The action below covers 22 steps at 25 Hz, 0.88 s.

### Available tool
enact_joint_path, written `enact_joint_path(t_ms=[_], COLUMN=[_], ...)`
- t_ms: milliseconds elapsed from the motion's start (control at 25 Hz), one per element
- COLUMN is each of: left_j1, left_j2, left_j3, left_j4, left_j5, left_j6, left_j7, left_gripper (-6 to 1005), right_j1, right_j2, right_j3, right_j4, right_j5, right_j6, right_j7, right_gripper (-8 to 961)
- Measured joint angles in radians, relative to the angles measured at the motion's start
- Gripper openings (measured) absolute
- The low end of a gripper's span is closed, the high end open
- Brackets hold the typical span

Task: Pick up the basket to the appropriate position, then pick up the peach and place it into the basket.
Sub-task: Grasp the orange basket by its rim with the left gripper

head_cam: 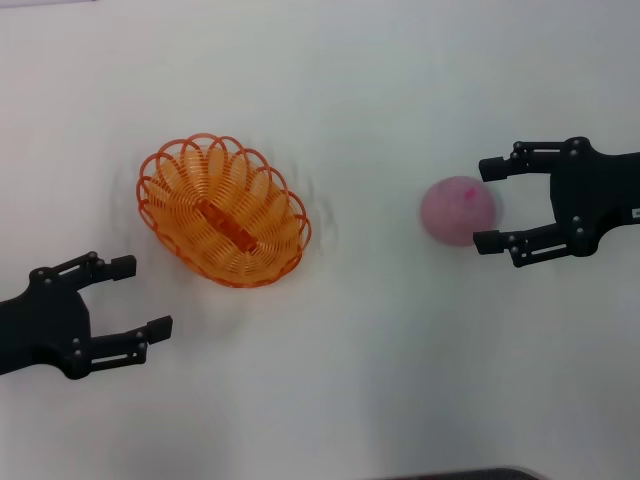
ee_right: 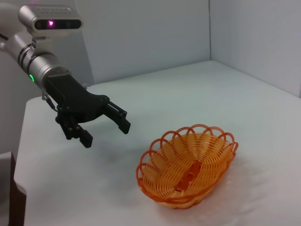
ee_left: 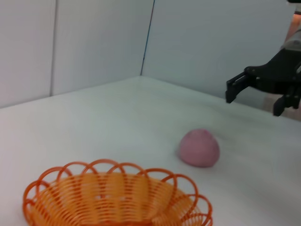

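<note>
The orange wire basket (head_cam: 223, 211) sits on the white table left of centre, empty; it also shows in the left wrist view (ee_left: 115, 197) and the right wrist view (ee_right: 189, 164). The pale pink peach (head_cam: 457, 211) lies on the table at the right, also in the left wrist view (ee_left: 199, 148). My right gripper (head_cam: 487, 205) is open, its fingertips (head_cam: 487, 241) on either side of the peach's right edge; it shows far off in the left wrist view (ee_left: 254, 96). My left gripper (head_cam: 142, 297) is open and empty, below and left of the basket, apart from it, also in the right wrist view (ee_right: 106, 131).
The white table (head_cam: 360, 350) carries only the basket and peach. A dark edge shows at the table's front (head_cam: 470, 474). White walls stand behind the table (ee_left: 94, 42).
</note>
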Motion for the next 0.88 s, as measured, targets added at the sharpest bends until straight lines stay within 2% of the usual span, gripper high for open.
enact_joint_path(t_ms=[240,520,880], left_j1=[0.003,0.003,0.0], left_j2=[0.0,0.0,0.0], left_j3=[0.0,0.0,0.0], left_j4=[-0.003,0.001,0.003], left_j5=[0.005,0.006,0.006], left_j6=[-0.024,-0.011,-0.009], left_j7=[0.0,-0.005,-0.008], left_gripper=[887,887,887], right_j1=[0.004,0.014,0.016], right_j2=[-0.002,-0.011,-0.012], right_j3=[-0.007,-0.008,-0.008], right_j4=[0.0,-0.009,-0.004], right_j5=[-0.003,-0.011,-0.019], right_j6=[0.0,-0.006,-0.001], right_j7=[0.001,0.017,0.017], right_gripper=[912,912,912])
